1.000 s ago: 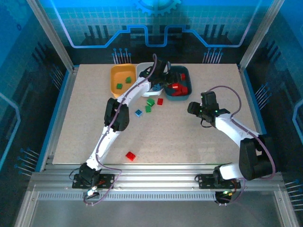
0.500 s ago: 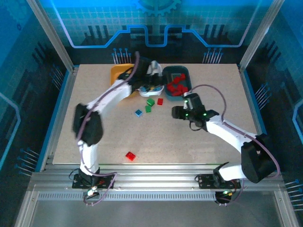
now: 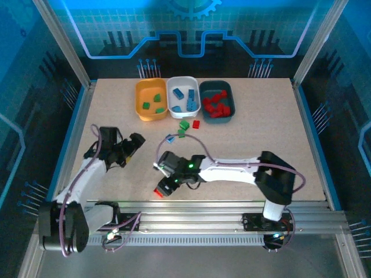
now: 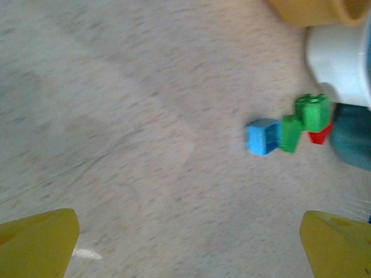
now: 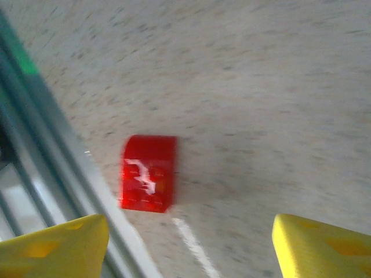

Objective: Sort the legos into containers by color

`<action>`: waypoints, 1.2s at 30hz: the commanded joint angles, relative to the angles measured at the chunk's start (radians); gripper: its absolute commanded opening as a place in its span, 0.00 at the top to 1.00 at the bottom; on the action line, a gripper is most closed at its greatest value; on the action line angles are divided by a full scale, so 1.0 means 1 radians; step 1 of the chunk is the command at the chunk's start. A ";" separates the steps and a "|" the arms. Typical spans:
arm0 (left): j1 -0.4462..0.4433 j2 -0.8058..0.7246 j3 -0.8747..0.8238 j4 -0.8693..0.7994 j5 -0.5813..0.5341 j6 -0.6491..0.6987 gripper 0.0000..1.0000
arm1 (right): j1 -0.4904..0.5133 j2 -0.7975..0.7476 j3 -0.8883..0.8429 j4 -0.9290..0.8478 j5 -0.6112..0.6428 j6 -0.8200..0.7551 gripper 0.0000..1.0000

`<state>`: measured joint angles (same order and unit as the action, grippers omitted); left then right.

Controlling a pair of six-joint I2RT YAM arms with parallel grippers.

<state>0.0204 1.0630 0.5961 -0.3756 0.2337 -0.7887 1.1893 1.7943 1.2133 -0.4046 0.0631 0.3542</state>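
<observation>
Three containers stand in a row at the back: an orange-yellow tray [image 3: 151, 99] with green legos, a white tray [image 3: 183, 97] with blue ones, and a dark teal tray [image 3: 217, 102] with red ones. Loose on the table lie two green legos [image 3: 184, 125] [image 4: 313, 111], a red one [image 3: 196, 124] and a blue one [image 3: 170, 139] [image 4: 264, 136]. A lone red lego [image 3: 159, 192] [image 5: 148, 172] lies near the front edge. My right gripper [image 3: 164, 185] [image 5: 191, 249] hovers open just over it. Over the left of the table, my left gripper [image 3: 135, 144] [image 4: 189, 243] is open and holds nothing.
The metal rail [image 5: 52, 168] of the table's front edge runs right beside the lone red lego. The right arm's forearm [image 3: 232, 169] stretches across the near middle of the table. The rims of the white tray [image 4: 342, 69] and the teal tray [image 4: 351, 142] edge the left wrist view.
The left arm has pulled back from the trays to the near left, with its jaws now wide. The right arm has swung from the right side across to the lone red lego, opening further.
</observation>
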 commanded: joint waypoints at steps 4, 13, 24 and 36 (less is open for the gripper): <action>0.054 -0.116 -0.070 -0.027 0.056 -0.015 0.01 | 0.063 0.165 0.150 -0.108 -0.010 0.011 0.24; 0.133 -0.118 -0.077 -0.032 0.129 0.017 0.01 | 0.085 0.282 0.256 -0.224 0.151 0.075 0.45; 0.184 -0.109 -0.072 -0.021 0.162 0.015 0.01 | -0.013 0.095 0.166 -0.158 0.253 0.110 0.67; 0.096 0.020 -0.139 0.219 0.353 -0.068 0.01 | -0.616 0.017 0.241 -0.079 0.181 0.063 0.65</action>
<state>0.1654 1.0660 0.4854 -0.2440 0.5087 -0.8188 0.6712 1.7901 1.4006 -0.5076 0.2771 0.4213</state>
